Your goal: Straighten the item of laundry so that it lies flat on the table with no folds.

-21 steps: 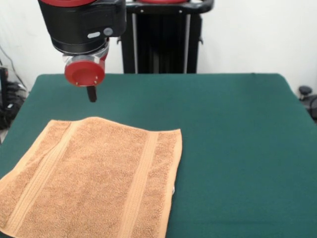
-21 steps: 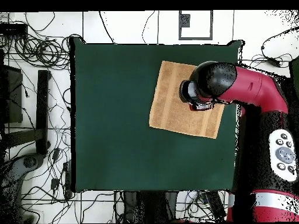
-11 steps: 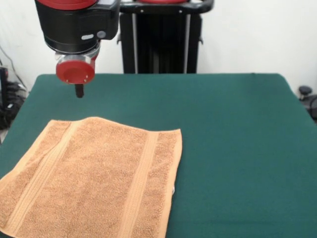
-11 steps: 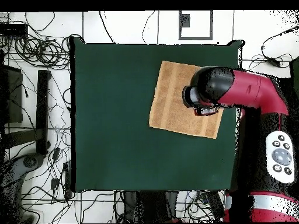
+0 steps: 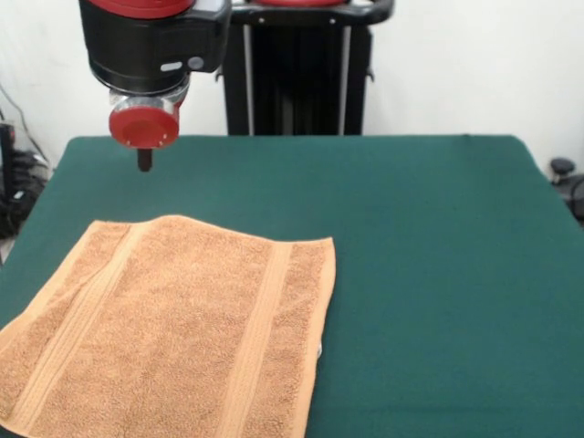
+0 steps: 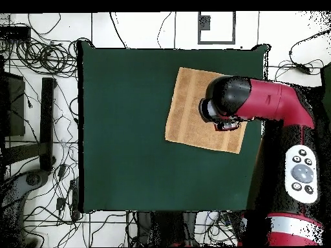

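Gripper [image 5: 144,161] hanging in the air above the table [image 5: 429,237], well clear of the cloth and touching nothing. Only one short dark stub poking out under the red round flange in the front view, so can't tell whether the jaws are spread or pressed together; nothing visibly held either way. Towel [image 5: 173,328] lying spread on the green top at the front view's lower left, looking pretty flat, two woven bands running across it, one edge slightly wavy at the far side. Near corners cut off by the bottom and left of that picture. Tiny bit of white peeking out at the right edge, probably the tag, too small to be sure. Loads of bare green to the right of the towel and behind it. Overhead view fills in what the front one misses: most of the towel [image 6: 191,110] outline visible as a rough square, slightly rotated, sitting near the table's [image 6: 129,129] upper right corner, with one side close to the table edge. From above, red arm [image 6: 271,110] and its black head covering part of the towel, gripper itself hidden underneath. Cables all over the floor around the table.
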{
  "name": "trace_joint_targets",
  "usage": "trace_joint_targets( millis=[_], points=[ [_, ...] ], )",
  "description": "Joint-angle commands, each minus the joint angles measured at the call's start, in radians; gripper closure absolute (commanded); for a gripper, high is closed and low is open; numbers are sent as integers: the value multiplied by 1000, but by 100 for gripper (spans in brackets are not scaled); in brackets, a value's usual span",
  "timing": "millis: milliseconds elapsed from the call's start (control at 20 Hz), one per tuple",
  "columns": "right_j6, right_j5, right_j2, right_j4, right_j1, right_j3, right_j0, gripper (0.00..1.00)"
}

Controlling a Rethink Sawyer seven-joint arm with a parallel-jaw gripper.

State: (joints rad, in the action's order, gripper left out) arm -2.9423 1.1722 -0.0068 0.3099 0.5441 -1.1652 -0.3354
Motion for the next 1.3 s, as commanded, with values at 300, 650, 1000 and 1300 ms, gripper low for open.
trace_joint_targets(
  millis=[300,650,1000,1300],
  points=[
    [-137,-359,29,-70,-39,-246,-22,100],
    [-66,-469,15,-57,-42,-274,-35,100],
    [-59,-541,13,-68,-61,-297,-42,100],
    [-94,-558,-8,-71,-78,-294,-19,100]
  ],
)
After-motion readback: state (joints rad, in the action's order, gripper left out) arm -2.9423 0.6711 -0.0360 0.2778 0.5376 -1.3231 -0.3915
